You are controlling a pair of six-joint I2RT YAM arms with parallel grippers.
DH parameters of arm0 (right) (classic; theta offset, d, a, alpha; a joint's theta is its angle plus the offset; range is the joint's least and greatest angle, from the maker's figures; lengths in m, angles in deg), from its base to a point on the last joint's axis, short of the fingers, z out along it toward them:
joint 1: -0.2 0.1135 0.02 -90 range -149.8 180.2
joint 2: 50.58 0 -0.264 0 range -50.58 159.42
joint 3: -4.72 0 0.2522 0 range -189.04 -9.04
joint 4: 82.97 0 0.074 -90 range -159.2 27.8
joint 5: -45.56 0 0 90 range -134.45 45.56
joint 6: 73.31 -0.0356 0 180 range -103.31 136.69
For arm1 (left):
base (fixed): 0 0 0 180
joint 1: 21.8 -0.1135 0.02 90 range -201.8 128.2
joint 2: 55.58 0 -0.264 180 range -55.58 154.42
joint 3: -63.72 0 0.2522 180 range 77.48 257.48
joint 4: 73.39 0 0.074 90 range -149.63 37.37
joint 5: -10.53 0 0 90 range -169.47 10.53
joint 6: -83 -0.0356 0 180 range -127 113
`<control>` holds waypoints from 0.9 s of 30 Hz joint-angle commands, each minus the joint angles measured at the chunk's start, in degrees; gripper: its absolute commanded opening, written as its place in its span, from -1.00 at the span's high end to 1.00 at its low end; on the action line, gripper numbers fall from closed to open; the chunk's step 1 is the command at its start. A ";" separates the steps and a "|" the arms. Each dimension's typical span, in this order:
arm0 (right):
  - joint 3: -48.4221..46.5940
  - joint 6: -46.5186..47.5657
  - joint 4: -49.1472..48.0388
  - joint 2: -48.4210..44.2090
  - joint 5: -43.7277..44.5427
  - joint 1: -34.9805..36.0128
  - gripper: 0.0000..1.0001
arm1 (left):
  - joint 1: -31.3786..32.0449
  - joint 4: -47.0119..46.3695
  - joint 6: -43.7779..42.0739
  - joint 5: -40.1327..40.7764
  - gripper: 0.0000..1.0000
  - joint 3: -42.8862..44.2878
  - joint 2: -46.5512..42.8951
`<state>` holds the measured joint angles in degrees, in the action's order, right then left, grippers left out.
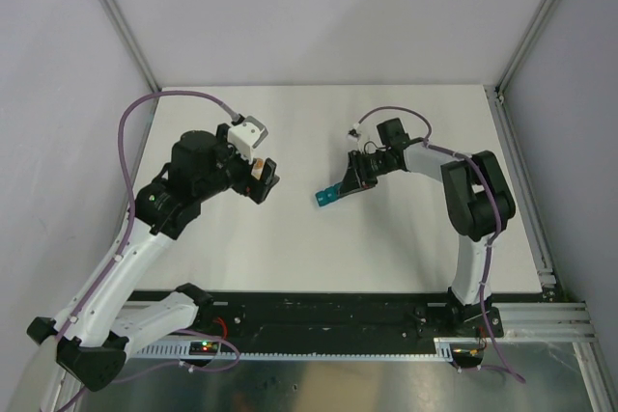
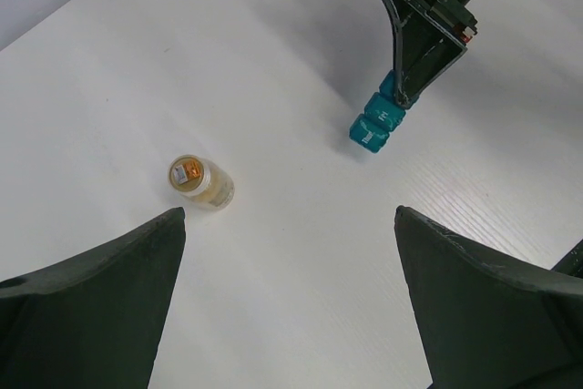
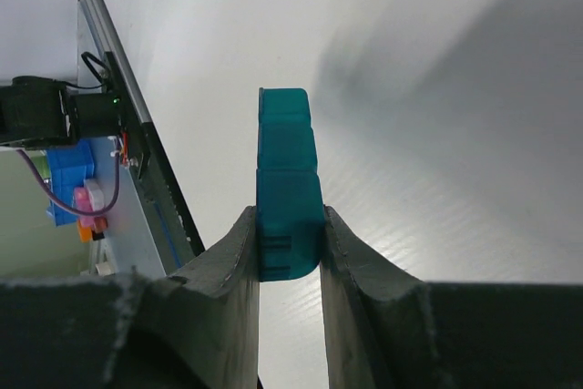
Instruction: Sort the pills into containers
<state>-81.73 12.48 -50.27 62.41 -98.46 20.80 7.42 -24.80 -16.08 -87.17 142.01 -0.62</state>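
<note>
Currently, containers (image 3: 289, 189) clamped at one end between right fingers (image 3: 228, 298), remainder projecting beyond their tips, probably steadied for filling. Left fingers (image 2: 100, 307) held apart, bottle (image 2: 200, 181) seen beyond them on worktop (image 2: 273, 61), likely next grasp.

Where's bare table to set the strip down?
Bare: the gap between bottle and strip; the table far band up to the back wall; the near band before the base rail. Crowded: only around the bottle, under the left gripper; right gripper holds the strip.
</note>
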 commanded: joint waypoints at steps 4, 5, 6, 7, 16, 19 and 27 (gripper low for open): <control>-1.56 -2.26 -1.02 1.88 -1.30 -1.89 1.00 | -0.65 -2.42 -0.53 -0.71 -0.99 -0.24 -1.01; -1.39 -2.28 -1.10 1.88 -1.33 -2.02 1.00 | -0.65 -2.50 -0.51 -0.72 -0.99 -0.35 -1.04; -1.27 -2.29 -1.14 1.88 -1.38 -2.17 1.00 | -0.65 -2.58 -0.55 -0.68 -0.99 -0.45 -1.06; -1.03 -2.29 -1.12 1.84 -1.37 -2.24 1.00 | -0.65 -2.66 -0.57 -0.66 -0.99 -0.54 -1.12; 1.10 -2.71 -1.53 2.07 0.33 -3.11 1.00 | -0.73 -3.10 -0.59 -0.20 -0.99 -1.33 -1.46; 1.43 -2.90 -1.59 2.20 0.79 -3.46 0.99 | -0.73 -3.20 -0.58 -0.28 -0.99 -1.48 -1.37; 2.22 -5.83 -3.94 2.47 -0.34 -4.60 0.99 | -0.74 -3.36 -0.49 -0.33 -0.99 -1.60 -1.29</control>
<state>-79.98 8.85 -51.29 64.26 -97.83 16.84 7.29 -26.07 -16.08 -87.21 140.85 -0.97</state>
